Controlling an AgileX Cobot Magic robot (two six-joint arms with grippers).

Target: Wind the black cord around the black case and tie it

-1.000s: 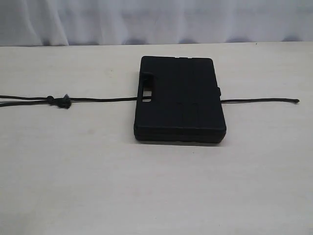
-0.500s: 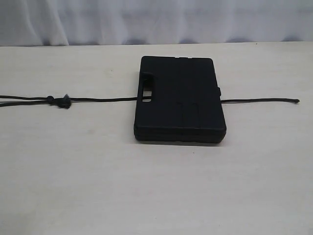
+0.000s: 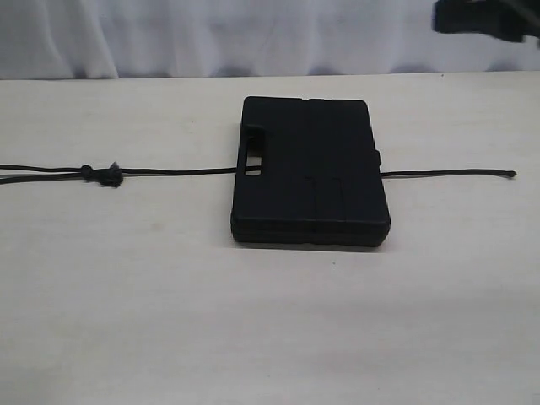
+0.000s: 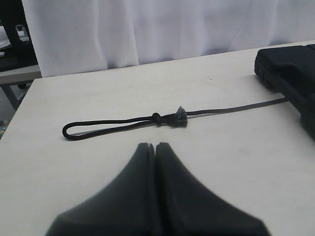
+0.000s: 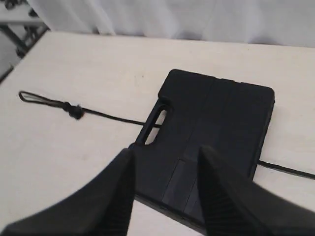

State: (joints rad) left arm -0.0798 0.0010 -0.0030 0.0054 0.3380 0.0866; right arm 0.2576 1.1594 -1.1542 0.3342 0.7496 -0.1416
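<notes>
The black case (image 3: 310, 173) lies flat at the middle of the table, handle slot toward the left. The black cord (image 3: 177, 172) runs under it in a straight line: its knot (image 3: 108, 175) and loop lie out to the left, and its thin end (image 3: 447, 174) sticks out to the right. In the left wrist view my left gripper (image 4: 155, 146) is shut and empty, a short way from the knot (image 4: 170, 117) and loop. My right gripper (image 5: 166, 152) is moving, part open, high up and off to the right of the case (image 5: 216, 118), holding nothing. Part of the right arm (image 3: 489, 21) shows at the top right.
The pale table (image 3: 253, 321) stretches wide on all sides of the case. A white curtain (image 3: 253, 34) hangs behind its far edge. Beyond the table's left end stands a grey bench (image 4: 15, 73).
A dark part of the right arm has come into the top right corner of the exterior view. The case and the cord lie as before.
</notes>
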